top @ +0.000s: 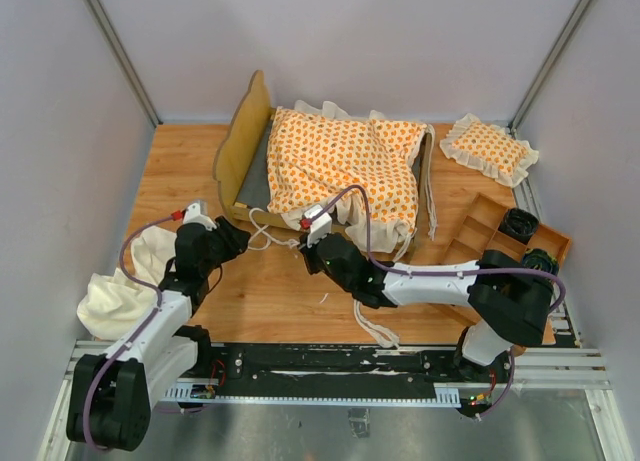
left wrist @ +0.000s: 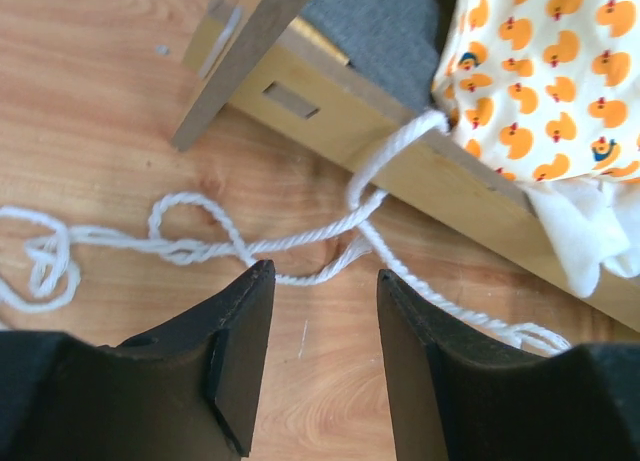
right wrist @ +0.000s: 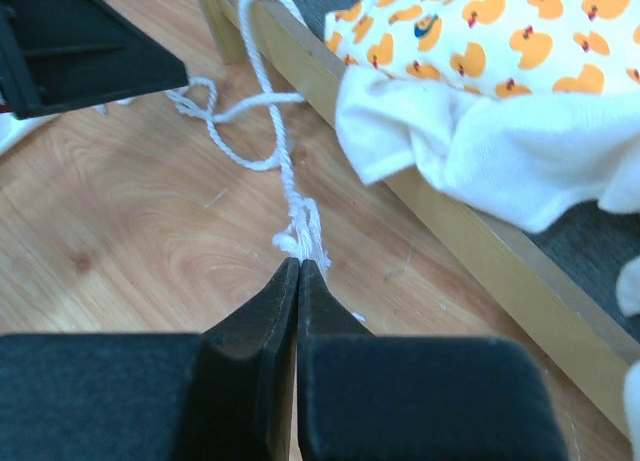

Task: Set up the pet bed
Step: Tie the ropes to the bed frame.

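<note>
Around: we noted a pillow (top: 490,149) far right and a cloth (top: 115,291) near left | Tray (top: 478,221): black items (top: 520,222) in its right-hand compartments | Bed frame (top: 245,151) mid-table, cushion (top: 340,166) lying on it | Left gripper (left wrist: 320,276) stood parted over the string (left wrist: 300,239); right gripper (right wrist: 300,263) pinched its end.

The cushion (top: 340,166) covers most of the grey base inside the bed frame (top: 243,141). A tie string (right wrist: 289,186) ends unseen inside the pinched right gripper (right wrist: 299,264).
</note>
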Motion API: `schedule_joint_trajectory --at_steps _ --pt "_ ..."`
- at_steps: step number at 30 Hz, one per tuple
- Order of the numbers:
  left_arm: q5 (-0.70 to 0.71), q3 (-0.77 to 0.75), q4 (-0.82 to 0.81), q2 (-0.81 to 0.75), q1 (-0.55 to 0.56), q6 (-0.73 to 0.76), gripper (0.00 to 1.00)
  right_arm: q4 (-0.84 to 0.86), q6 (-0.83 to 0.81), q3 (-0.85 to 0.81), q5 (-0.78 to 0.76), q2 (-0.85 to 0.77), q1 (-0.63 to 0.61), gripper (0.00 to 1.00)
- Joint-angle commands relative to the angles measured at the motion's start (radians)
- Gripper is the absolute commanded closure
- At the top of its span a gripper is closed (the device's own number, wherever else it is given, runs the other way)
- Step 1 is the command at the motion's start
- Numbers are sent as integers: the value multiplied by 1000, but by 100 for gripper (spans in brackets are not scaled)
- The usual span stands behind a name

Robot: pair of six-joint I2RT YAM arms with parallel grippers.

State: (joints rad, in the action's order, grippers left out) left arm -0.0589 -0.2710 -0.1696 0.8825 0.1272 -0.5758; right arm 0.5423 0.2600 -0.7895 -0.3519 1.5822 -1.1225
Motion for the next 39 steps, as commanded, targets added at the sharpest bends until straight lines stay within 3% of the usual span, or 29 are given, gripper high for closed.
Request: schedule_joint_trajectory --at_steps 1,15,25,31,34,39 --pt "-30 -31 -146 35 12 82 51 10 -49 -47 68 -9 10 100" --pt "-10 -68 -429 288 69 154 54 11 -84 -96 149 3 20 100" --pt "121 -74 -464 346 110 174 54 18 -100 -116 170 21 21 100" --pt "95 -76 -504 391 110 179 56 17 -99 -133 163 38 21 100" --pt "82 -73 -513 394 110 181 66 21 -102 -141 165 49 23 100" --pt "79 -41 -507 311 111 168 98 109 -175 -146 226 92 40 100"
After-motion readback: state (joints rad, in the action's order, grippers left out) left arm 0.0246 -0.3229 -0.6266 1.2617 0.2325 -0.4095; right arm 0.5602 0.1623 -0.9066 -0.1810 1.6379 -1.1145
